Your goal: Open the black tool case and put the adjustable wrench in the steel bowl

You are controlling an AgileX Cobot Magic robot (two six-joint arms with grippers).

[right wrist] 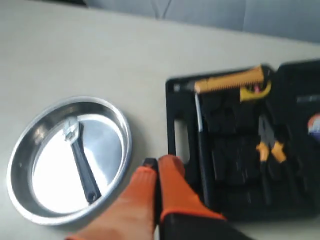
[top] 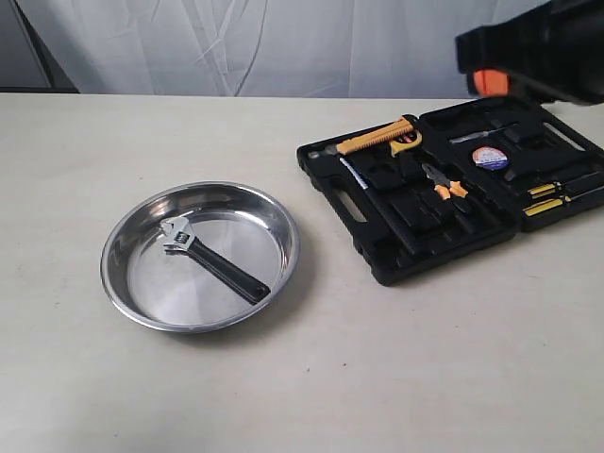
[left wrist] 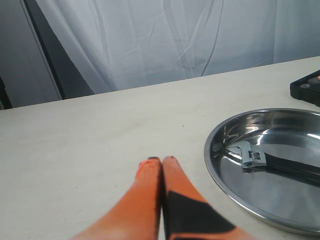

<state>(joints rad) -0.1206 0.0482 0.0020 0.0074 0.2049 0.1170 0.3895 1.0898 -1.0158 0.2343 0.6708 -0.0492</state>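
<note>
The adjustable wrench [top: 209, 257] lies flat in the steel bowl [top: 283, 226], silver head toward the far left, black handle toward the near right; it also shows in the left wrist view [left wrist: 270, 162] and the right wrist view [right wrist: 80, 157]. The black tool case [top: 377, 255] lies open at the right. My left gripper [left wrist: 161, 160] is shut and empty over bare table left of the bowl [left wrist: 215, 165]. My right gripper [right wrist: 157, 162] is shut and empty, raised above the case [right wrist: 172, 120]; in the exterior view a dark part of that arm [top: 538, 52] and its orange fingertips show at the top right.
Inside the case sit orange-handled pliers [top: 444, 184], a long orange-yellow tool [top: 382, 137], a round tape measure [top: 491, 158] and yellow-tipped screwdrivers [top: 547, 198]. A white curtain [top: 283, 42] backs the table.
</note>
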